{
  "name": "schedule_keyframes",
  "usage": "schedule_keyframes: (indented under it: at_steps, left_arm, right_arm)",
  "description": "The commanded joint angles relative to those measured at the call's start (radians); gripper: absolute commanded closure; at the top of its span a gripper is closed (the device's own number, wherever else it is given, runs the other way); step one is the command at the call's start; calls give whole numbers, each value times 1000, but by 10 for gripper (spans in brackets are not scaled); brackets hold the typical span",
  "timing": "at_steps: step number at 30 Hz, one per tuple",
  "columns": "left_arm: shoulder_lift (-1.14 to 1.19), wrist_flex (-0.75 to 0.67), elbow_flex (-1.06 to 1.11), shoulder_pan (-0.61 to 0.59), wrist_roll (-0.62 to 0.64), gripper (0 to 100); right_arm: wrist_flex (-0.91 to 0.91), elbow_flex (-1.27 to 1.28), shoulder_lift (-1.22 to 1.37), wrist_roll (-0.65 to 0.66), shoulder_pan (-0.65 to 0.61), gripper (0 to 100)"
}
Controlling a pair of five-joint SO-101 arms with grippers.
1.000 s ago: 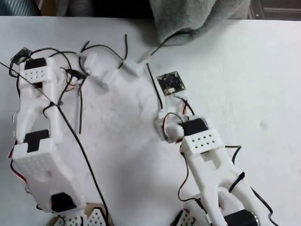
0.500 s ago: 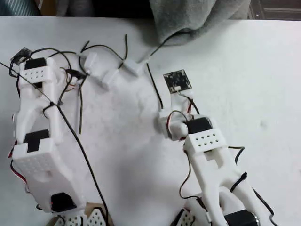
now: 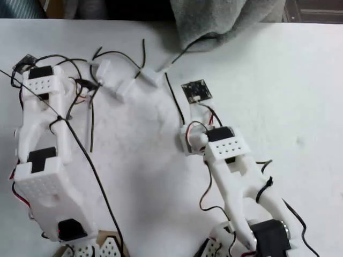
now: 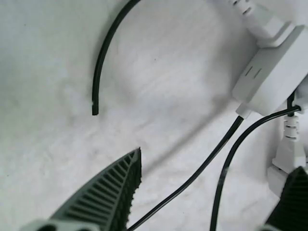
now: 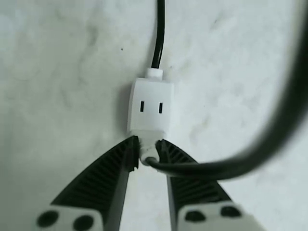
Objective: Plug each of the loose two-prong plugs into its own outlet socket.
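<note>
Right wrist view gives us the clearest look: the right gripper [image 5: 148,143] has its two ribbed fingers [image 5: 113,183] closed on a small white plug [image 5: 145,154]. The plug sits exactly between the fingertips and touches the near end of a white outlet socket [image 5: 150,110]. The two slots of this socket face up to the camera. We cannot tell if any prongs are inside. A black cable [image 5: 231,163] leaves the plug to one side, and another black cord [image 5: 158,38] leaves the far end of the socket.

In the left wrist view, the left gripper [image 4: 216,163] is spread wide and holds nothing. A second socket block [image 4: 276,72] lies beyond the fingers, and a second plug [image 4: 288,154] lies just beside one finger, not between them. A cut cable end [image 4: 95,110] lies apart on the table.

From the high view we see what the wrist cameras do not: the left arm [image 3: 43,134] and the right arm [image 3: 236,166] are well apart on the white table [image 3: 300,80]. More white blocks [image 3: 126,88] with black cords lie between them, and a grey cloth [image 3: 225,21] lies at the far edge.
</note>
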Motion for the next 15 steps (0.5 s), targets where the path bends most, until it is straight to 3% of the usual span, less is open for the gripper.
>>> schedule_keyframes:
  at_steps: [1, 5, 12, 15]
  left_arm:
    - [-7, -15, -5, -8, -8, 566]
    - [-7, -17, -5, -8, -8, 566]
    - [-7, -15, -5, -8, -8, 566]
    - [-7, -15, -5, -8, -8, 566]
  right_arm:
    - [-12, -8, 30, -2, -1, 979]
    - [-10, -20, 27, 0, -1, 967]
    - [-12, -40, 27, -6, -25, 745]
    - [-36, -38, 33, -2, -53, 721]
